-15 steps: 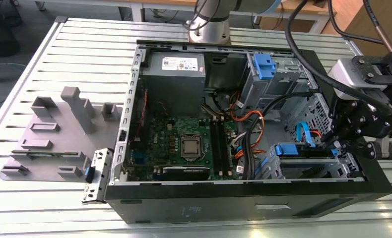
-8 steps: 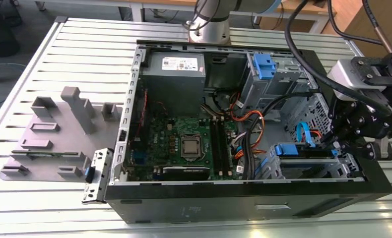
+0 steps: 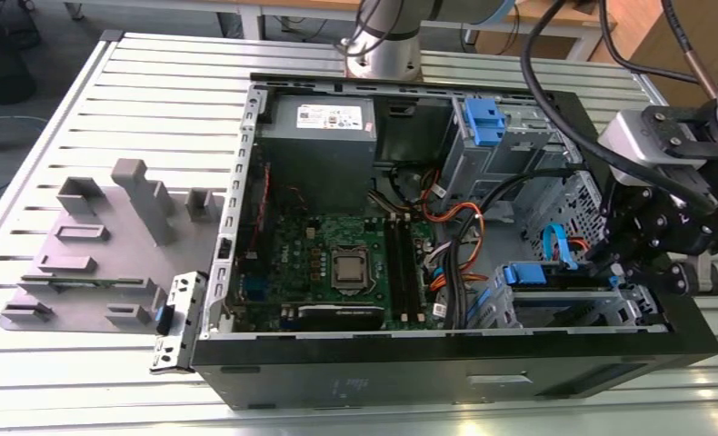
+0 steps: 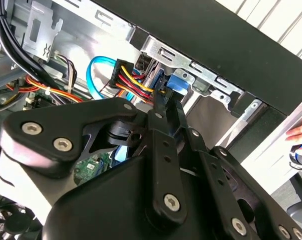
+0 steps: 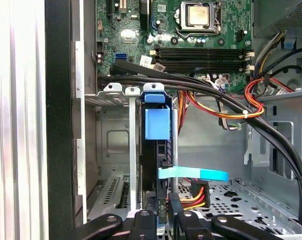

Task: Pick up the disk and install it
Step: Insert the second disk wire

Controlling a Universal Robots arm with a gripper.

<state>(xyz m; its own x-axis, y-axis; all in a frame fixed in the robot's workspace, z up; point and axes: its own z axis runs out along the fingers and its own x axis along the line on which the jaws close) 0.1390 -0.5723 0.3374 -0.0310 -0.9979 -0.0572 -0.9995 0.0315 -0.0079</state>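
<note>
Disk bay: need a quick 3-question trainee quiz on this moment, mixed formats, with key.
1. True or false: the disk lies flat on the motherboard.
2. The gripper is nearest to: A the power supply; B the drive cage; C the grey fixture on the table.
3. Fill in: the carrier bracket on the disk is ____ in colour.

Key: 1 false, it stands on edge in the drive cage. 2 B. 3 blue.
</note>
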